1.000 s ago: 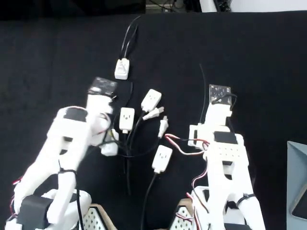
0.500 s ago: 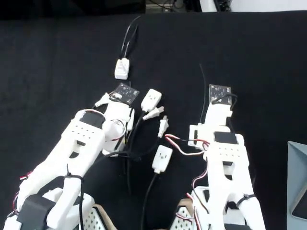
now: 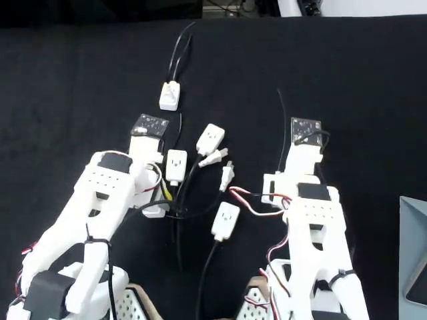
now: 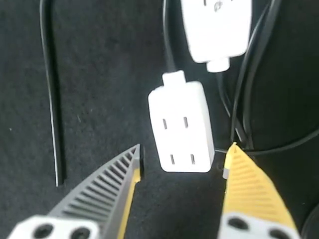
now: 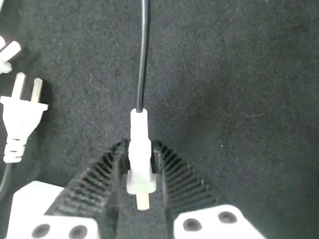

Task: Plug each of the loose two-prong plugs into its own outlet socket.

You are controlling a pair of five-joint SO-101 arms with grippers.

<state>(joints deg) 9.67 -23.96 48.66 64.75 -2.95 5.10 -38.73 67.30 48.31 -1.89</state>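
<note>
My left gripper (image 4: 184, 148) hangs wide open over a white outlet socket (image 4: 180, 119) lying on the black surface (image 4: 99, 59); my right gripper (image 5: 139, 148) is clamped on a white plug (image 5: 139, 129), its black cord (image 5: 143, 59) leading away

Far outlet socket (image 4: 215, 30) cropped at edge, black cable (image 5: 143, 50) too — end unseen.

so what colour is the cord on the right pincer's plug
Black cord on a white plug; best in the right wrist view.
</note>
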